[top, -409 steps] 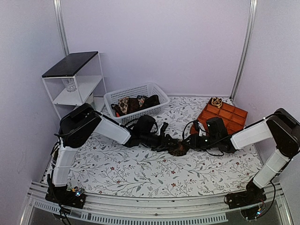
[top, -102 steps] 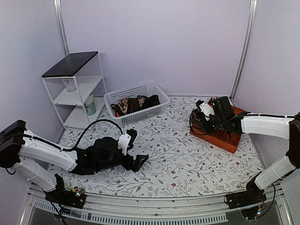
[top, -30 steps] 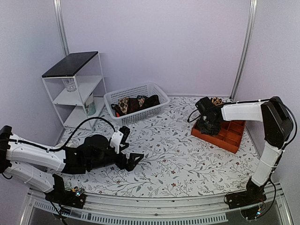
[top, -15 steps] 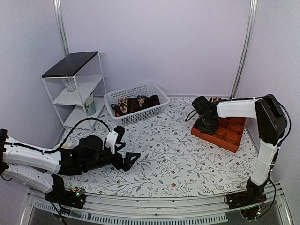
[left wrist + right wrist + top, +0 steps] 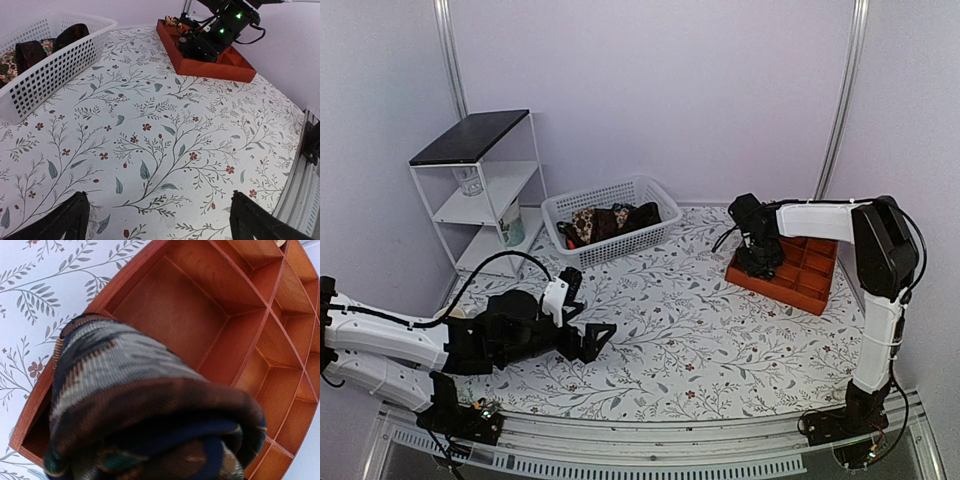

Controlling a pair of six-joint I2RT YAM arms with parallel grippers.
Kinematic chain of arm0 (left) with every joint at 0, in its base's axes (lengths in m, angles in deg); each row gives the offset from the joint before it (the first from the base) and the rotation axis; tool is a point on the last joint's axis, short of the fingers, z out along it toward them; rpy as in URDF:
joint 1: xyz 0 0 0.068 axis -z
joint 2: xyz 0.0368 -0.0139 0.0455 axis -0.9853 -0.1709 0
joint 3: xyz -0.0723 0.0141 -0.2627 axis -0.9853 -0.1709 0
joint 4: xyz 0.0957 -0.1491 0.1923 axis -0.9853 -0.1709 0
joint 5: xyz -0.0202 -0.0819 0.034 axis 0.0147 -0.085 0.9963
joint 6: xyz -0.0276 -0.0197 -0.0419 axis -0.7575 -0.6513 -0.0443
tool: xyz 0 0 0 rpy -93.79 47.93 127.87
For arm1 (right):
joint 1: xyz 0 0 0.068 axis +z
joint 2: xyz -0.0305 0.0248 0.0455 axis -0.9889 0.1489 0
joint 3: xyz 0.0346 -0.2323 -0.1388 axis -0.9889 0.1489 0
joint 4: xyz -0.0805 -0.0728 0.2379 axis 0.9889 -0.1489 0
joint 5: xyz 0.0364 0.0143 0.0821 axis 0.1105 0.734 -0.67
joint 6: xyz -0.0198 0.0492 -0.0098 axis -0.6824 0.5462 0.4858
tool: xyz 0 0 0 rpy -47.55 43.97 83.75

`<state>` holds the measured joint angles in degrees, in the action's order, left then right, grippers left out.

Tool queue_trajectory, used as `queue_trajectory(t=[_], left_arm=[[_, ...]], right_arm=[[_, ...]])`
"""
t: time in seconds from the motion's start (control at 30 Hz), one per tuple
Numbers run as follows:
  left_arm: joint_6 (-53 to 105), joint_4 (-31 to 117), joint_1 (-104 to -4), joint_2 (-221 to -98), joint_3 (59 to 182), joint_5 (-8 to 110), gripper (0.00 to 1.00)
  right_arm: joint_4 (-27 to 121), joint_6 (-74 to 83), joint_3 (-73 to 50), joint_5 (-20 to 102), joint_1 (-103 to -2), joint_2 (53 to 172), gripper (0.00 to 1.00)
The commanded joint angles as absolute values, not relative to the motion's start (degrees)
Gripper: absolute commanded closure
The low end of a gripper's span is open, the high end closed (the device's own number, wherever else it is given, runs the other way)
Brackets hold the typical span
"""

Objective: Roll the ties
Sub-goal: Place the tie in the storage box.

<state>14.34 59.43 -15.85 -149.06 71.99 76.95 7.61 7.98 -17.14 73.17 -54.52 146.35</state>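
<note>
A rolled tie (image 5: pixel 150 410), dark brown with blue and grey weave, fills the lower part of the right wrist view. It hangs over the near corner compartment of the orange tray (image 5: pixel 170 310). My right gripper (image 5: pixel 760 262) is shut on it, and the roll hides the fingers. More ties (image 5: pixel 610 220) lie bunched in the white basket (image 5: pixel 640 188), also seen from the left wrist as ties (image 5: pixel 30 50) behind the basket wall (image 5: pixel 55 70). My left gripper (image 5: pixel 585 335) stands open and raised over the floral cloth with nothing between its fingers (image 5: pixel 65 222).
The orange tray (image 5: pixel 815 290) has many small compartments; a small tan roll (image 5: pixel 172 21) sits at its far corner. A white shelf unit (image 5: pixel 480 190) stands at the back left. The metal rail (image 5: pixel 307 165) marks the table's front edge.
The right arm has folded in tighter over the tray's left corner, the roll still in its gripper. The left arm has drawn slightly back toward the left, jaws still wide.
</note>
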Motion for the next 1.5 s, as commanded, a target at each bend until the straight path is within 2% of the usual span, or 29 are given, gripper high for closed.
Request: queue_trajectory(t=[0.0,0.63,0.97,1.47], left_arm=[[13.5,58.5,-16.5,-148.2,72.2,78.8,0.01],[13.6,57.0,-16.6,-148.4,74.9,79.9,0.01],[13.2,55.4,-16.6,-148.2,75.1,81.1,0.02],[12.6,55.0,-16.6,-146.3,74.1,83.6,0.01]], right_arm=[[2.2,2.5,-15.7,54.6,-54.4,158.0,0.55],[-7.5,-5.0,-13.8,49.0,-54.6,154.6,0.56],[-13.4,-9.8,-25.9,48.6,-55.4,165.1,0.56],[-21.3,-14.2,-33.3,49.2,-55.5,174.8,0.56]])
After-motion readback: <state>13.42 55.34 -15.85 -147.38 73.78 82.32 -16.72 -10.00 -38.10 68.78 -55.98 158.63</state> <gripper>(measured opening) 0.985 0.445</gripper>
